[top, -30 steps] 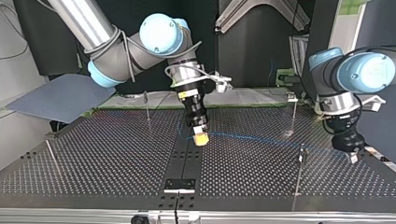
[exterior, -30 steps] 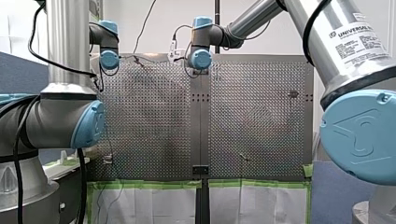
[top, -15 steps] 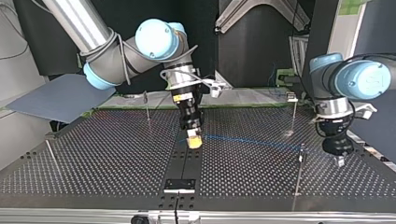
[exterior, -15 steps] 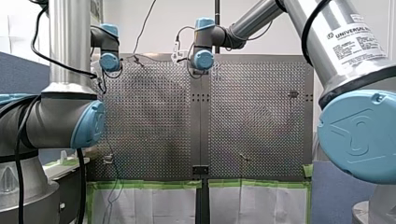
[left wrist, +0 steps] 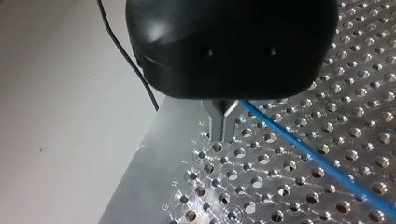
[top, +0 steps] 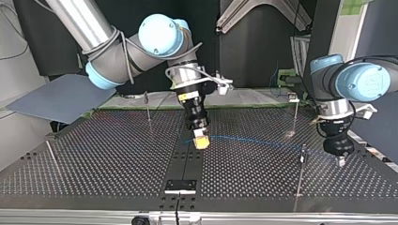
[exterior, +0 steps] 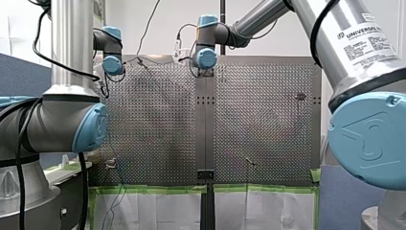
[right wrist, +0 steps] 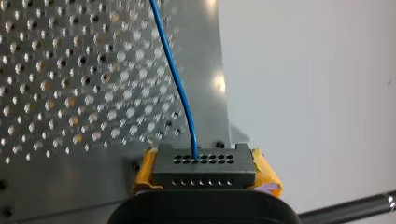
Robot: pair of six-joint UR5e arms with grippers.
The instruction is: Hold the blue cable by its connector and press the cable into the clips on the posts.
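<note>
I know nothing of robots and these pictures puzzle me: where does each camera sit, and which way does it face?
Front view: low between the arms, facing the table straight on; my left arm and my right arm flank it.
Top view: high above the table, facing down at the arms; my right gripper and my left gripper show.
Left wrist view: on my left wrist, looking along its metal fingers at the table.
Right wrist view: on my right wrist, looking along yellow pads clamping the connector.
Both wrist views show the blue cable.
</note>
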